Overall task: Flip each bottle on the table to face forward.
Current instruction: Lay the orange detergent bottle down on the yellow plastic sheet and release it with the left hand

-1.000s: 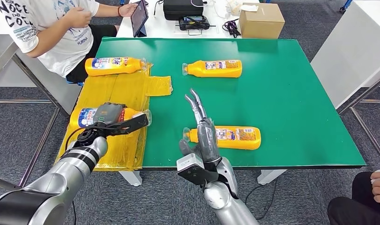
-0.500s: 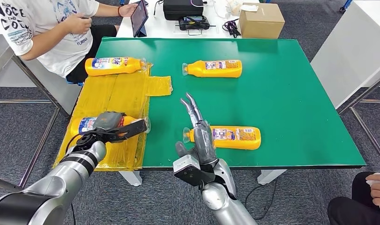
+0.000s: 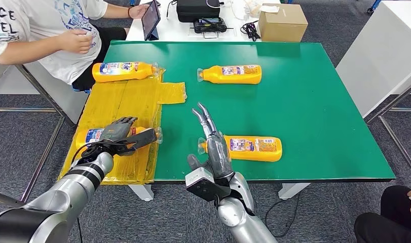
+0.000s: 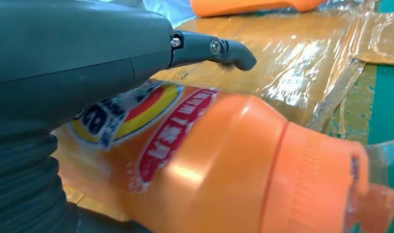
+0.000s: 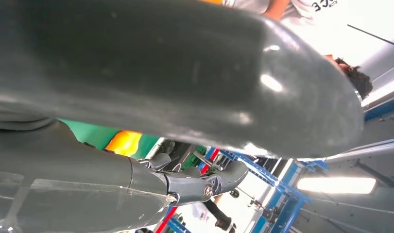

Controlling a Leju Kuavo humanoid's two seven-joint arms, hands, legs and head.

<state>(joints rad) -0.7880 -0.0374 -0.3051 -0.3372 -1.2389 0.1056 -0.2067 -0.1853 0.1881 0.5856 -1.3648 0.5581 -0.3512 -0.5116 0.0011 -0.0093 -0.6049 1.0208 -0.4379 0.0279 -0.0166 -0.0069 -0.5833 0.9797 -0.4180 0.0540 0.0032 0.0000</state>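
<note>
Several orange bottles lie on their sides. One (image 3: 123,71) is at the far end of the yellow plastic sheet (image 3: 127,101), and one (image 3: 229,74) lies far on the green table (image 3: 314,101). My left hand (image 3: 123,135) is releasing the near-left bottle (image 3: 91,136) on the sheet; in the left wrist view its thumb (image 4: 212,48) arches over the labelled body (image 4: 195,160). The near-right bottle (image 3: 254,148) lies near the front edge. My right hand (image 3: 213,144) is open, fingers straight and raised, just beside that bottle's neck, holding nothing.
A person in a white shirt (image 3: 51,35) sits at the table's far left corner. Beyond the table stand a tablet (image 3: 150,19), a black case (image 3: 198,9) and a cardboard box (image 3: 283,23). A white table (image 3: 385,50) is at the right.
My left hand has drawn the near-left bottle toward the table's near edge. My right hand has slid slightly left and nearer. The seated person's arm has shifted.
</note>
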